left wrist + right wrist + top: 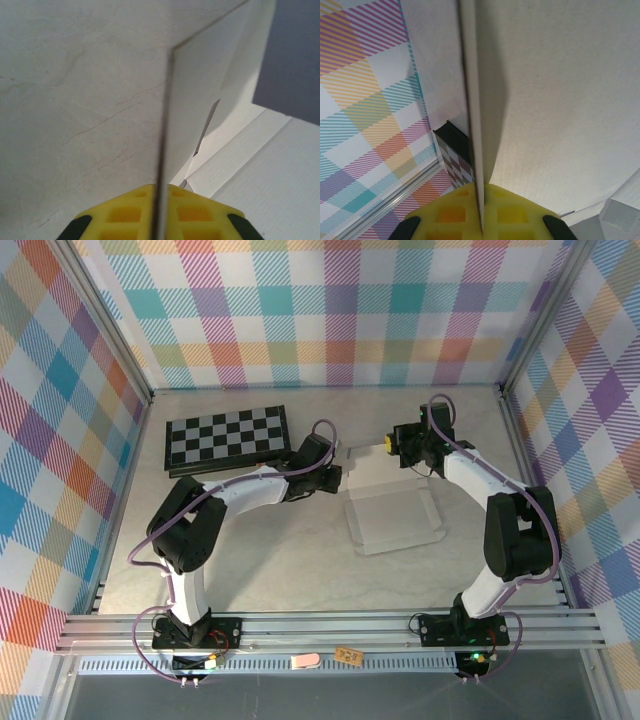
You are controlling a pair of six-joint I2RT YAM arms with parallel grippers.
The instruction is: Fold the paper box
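Left pincer (160,192) is clamped on a thin card edge of the paper box (395,518), which runs upright between its yellow pads (125,215). Right pincer (481,192) is likewise closed on a card edge of the same box. In the overhead view the box lies at centre frame, pale face up, on the worktop (280,570) between both arms. A checkerboard (228,436) sits upper left, apart from the box.

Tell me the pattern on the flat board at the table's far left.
The board carries black-and-white checkerboard squares; the top external view shows it best.
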